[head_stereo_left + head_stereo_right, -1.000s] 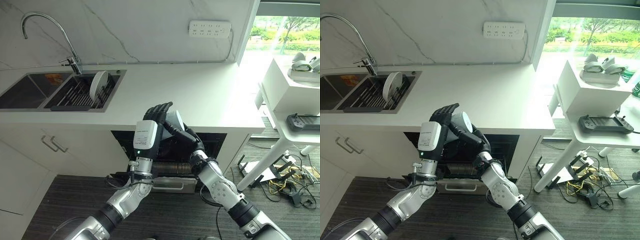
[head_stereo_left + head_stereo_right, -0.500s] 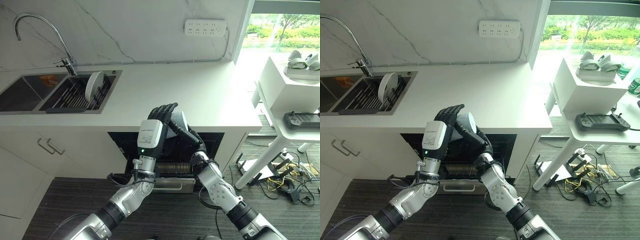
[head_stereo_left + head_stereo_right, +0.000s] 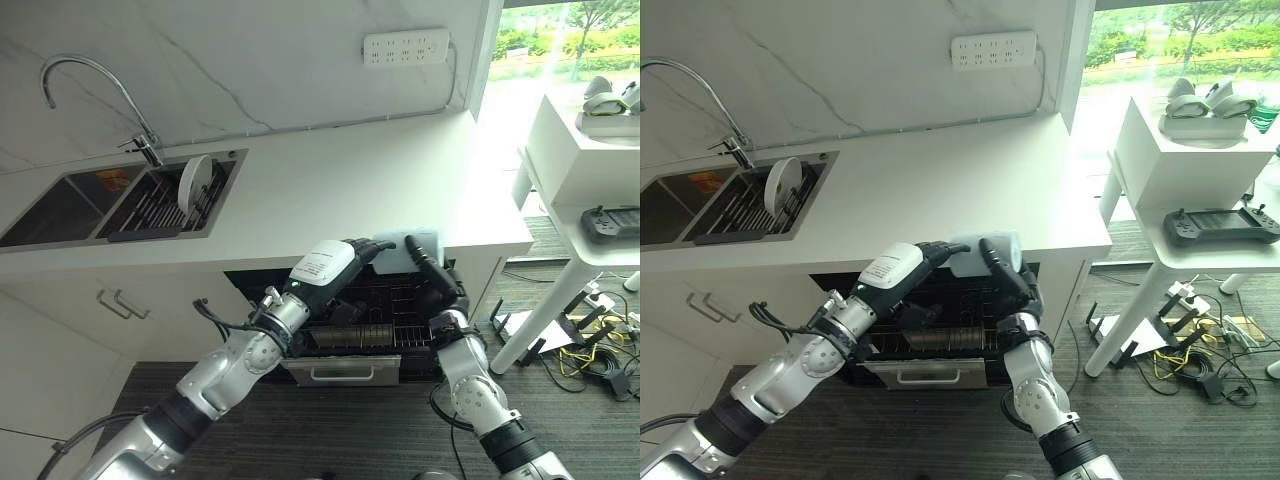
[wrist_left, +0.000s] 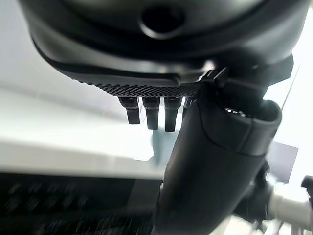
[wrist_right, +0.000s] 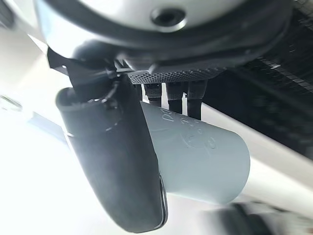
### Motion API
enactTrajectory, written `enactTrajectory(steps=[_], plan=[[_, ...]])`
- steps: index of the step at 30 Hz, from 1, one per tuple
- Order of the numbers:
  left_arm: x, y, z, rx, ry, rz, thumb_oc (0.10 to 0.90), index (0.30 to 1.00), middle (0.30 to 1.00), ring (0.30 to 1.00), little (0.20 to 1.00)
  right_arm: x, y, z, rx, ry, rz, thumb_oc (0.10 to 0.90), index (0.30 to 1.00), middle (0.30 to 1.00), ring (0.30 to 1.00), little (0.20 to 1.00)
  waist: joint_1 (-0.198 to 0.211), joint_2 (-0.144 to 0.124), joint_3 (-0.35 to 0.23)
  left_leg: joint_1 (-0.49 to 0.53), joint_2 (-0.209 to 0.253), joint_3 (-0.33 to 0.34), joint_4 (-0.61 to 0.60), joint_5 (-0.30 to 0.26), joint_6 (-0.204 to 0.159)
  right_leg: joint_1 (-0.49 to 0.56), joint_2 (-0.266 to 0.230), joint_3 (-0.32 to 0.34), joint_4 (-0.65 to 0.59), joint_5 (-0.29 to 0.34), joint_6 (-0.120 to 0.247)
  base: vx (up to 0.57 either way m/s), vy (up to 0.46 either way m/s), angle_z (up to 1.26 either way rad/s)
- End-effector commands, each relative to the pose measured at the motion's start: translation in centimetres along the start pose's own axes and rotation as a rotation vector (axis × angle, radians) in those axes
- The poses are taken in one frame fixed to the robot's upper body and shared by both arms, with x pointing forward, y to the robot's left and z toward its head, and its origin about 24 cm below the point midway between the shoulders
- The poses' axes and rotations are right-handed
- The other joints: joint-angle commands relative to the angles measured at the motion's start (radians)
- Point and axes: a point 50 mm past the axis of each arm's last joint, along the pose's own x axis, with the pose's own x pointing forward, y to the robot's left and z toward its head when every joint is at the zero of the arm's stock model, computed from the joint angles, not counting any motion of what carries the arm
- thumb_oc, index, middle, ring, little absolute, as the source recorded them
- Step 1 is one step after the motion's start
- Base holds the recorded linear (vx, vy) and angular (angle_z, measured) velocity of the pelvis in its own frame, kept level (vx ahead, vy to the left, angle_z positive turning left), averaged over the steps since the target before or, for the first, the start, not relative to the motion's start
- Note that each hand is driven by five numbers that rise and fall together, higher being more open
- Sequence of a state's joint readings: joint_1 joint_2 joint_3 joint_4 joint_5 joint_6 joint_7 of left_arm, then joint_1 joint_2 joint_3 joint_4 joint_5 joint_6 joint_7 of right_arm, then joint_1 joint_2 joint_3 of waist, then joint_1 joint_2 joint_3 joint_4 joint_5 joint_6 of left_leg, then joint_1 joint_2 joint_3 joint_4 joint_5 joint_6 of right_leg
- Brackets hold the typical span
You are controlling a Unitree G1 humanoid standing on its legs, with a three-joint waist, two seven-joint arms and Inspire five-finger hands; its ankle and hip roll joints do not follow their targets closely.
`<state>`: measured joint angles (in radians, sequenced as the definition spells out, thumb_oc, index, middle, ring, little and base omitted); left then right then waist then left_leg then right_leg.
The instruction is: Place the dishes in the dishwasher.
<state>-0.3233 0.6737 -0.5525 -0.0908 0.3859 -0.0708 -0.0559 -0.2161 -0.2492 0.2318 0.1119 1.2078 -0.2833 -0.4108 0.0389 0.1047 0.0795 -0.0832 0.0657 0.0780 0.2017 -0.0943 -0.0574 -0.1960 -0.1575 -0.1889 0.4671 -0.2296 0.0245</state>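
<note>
My right hand [image 5: 132, 147] is curled round a pale grey-blue cup [image 5: 200, 156], thumb along one side and fingers behind the other wall, holding it above the open dishwasher [image 3: 385, 310] just below the worktop [image 3: 330, 190] edge. My left hand [image 3: 345, 262] sits right beside it w/ fingers reaching toward the cup; can't tell if they actually touch or grip it. Cup looks like a tumbler with lettering on its wall, prob. plastic or ceramic: light, stiff, no handle, so slippery-ish if I ease off. Best grip is round the mid wall as now, not the rim. It tapers a bit, so I reckon it could slide out toward the narrow end. A white plate [image 3: 195, 180] stands upright in the sink rack [image 3: 150, 205], well apart, not yet loaded; thin edge, chippable, take it by the rim.
</note>
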Motion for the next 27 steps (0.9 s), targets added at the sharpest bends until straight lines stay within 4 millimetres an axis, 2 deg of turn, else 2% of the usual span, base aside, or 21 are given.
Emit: enactTrajectory(steps=[1, 7, 12, 15, 23, 25, 26, 27], plan=[[-0.9, 4.3, 0.5, -0.063, -0.061, 0.053, 0.800, 0.900, 0.900, 0.900, 0.900, -0.2, 6.6, 5.9, 0.107, -0.314, 0.291, 0.400, 0.300, 0.300, 0.300, 0.300, 0.022, -0.060, -0.051, -0.033, 0.023, 0.002, 0.098, -0.122, 0.034, 0.077, -0.038, 0.013, -0.167, 0.073, 0.117, 0.00, 0.000, 0.00], [-2.7, 5.9, -0.3, -0.072, -0.029, 0.203, 0.800, 0.900, 0.900, 0.900, 0.900, -0.5, 5.2, 6.6, 0.106, -0.344, 0.264, 0.400, 0.300, 0.300, 0.300, 0.300, 0.033, -0.062, -0.054, -0.039, 0.021, -0.007, 0.098, -0.118, 0.034, 0.075, -0.043, 0.005, -0.167, 0.073, 0.117, 0.00, 0.000, 0.03], [-4.6, 7.6, -1.8, -0.057, 0.012, 0.449, 0.800, 0.900, 0.900, 0.900, 0.900, -0.8, 4.3, 6.6, 0.090, -0.334, 0.254, 0.400, 0.300, 0.300, 0.300, 0.300, 0.039, -0.069, -0.059, -0.045, 0.021, -0.013, 0.098, -0.115, 0.032, 0.074, -0.044, 0.002, -0.167, 0.069, 0.112, 0.01, 0.000, 0.05], [-5.3, 7.8, -2.3, -0.077, 0.016, 0.483, 0.800, 0.900, 0.900, 0.900, 0.900, -0.9, 4.1, 6.4, 0.079, -0.312, 0.260, 0.400, 0.300, 0.300, 0.300, 0.300, 0.041, -0.073, -0.061, -0.047, 0.022, -0.014, 0.098, -0.114, 0.031, 0.074, -0.044, 0.001, -0.167, 0.068, 0.110, 0.02, -0.008, 0.01], [-6.6, 5.8, -3.7, -0.129, 0.126, 0.388, 0.800, 0.900, 0.900, 0.900, 0.900, -1.5, 3.8, 5.2, 0.042, -0.201, 0.336, 0.400, 0.300, 0.300, 0.300, 0.300, 0.035, -0.081, -0.061, -0.044, 0.039, 0.002, 0.098, -0.109, 0.022, 0.077, -0.036, -0.013, -0.167, 0.064, 0.100, 0.02, -0.046, 0.01], [-6.5, 4.9, -4.1, -0.121, 0.159, 0.354, 0.800, 0.900, 0.900, 0.900, 0.900, -1.8, 3.9, 4.9, 0.030, -0.158, 0.388, 0.400, 0.300, 0.300, 0.300, 0.300, 0.017, -0.088, -0.051, -0.014, 0.066, 0.059, 0.098, -0.080, 0.006, 0.085, -0.033, -0.026, -0.167, 0.070, 0.091, 0.02, -0.060, 0.06], [-6.3, 4.4, -4.3, -0.107, 0.160, 0.326, 0.800, 0.900, 0.900, 0.900, 0.900, -1.9, 4.0, 5.2, 0.011, -0.158, 0.423, 0.400, 0.300, 0.300, 0.300, 0.300, 0.011, -0.103, -0.035, 0.015, 0.058, 0.087, 0.098, -0.049, -0.003, 0.094, -0.039, -0.028, -0.167, 0.080, 0.085, 0.02, -0.042, 0.22], [-6.3, 4.4, -4.3, -0.113, 0.153, 0.323, 0.800, 0.900, 0.900, 0.900, 0.900, -1.9, 4.0, 5.6, -0.003, -0.170, 0.441, 0.400, 0.300, 0.300, 0.300, 0.300, 0.020, -0.118, -0.012, 0.024, 0.040, 0.061, 0.098, 0.016, -0.009, 0.104, -0.044, -0.014, -0.167, 0.089, 0.076, 0.00, 0.011, 0.25]])
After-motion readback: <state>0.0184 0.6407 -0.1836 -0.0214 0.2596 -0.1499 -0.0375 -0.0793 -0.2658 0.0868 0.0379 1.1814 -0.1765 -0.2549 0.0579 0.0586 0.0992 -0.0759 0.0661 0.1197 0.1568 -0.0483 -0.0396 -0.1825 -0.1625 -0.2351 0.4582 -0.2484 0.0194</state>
